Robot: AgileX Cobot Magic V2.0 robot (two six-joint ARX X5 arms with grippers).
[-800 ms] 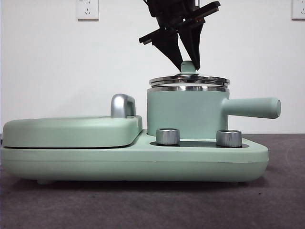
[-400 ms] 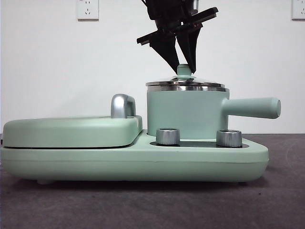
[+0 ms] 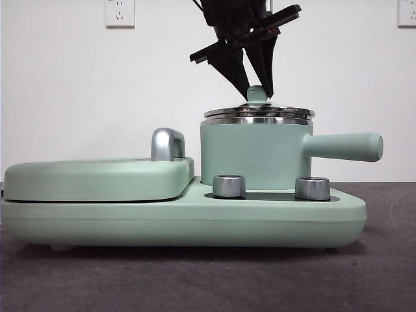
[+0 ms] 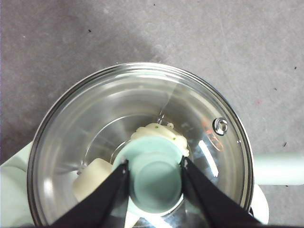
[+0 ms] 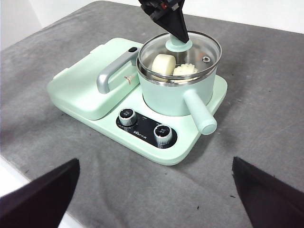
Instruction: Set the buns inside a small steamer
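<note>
The small steamer [image 3: 253, 156] stands on the right half of the mint-green cooker base. Its glass lid [image 3: 259, 114] with a steel rim lies on the pot, a little uneven. My left gripper [image 3: 257, 91] comes down from above and is shut on the lid's green knob [image 4: 154, 178]. Through the glass I see both buns inside: the smooth roll [image 4: 92, 175] and the ridged one [image 4: 152, 129]. The right wrist view also shows the roll [image 5: 162, 63] and the ridged bun [image 5: 185, 70] in the steamer [image 5: 166, 97]. My right gripper [image 5: 154, 199] is open and empty, well back from the cooker.
The flat griddle lid [image 3: 97, 179] with a chrome handle [image 3: 167, 144] covers the cooker's left half. Two steel dials [image 3: 229, 186] [image 3: 312, 188] sit in front of the pot. The pot's long handle [image 3: 344, 147] sticks out to the right. Grey tabletop surrounds the cooker.
The left gripper lowered the lid onto the pot, then rose slightly and shifted right with the knob still between its jaws. The right arm has not visibly moved.
</note>
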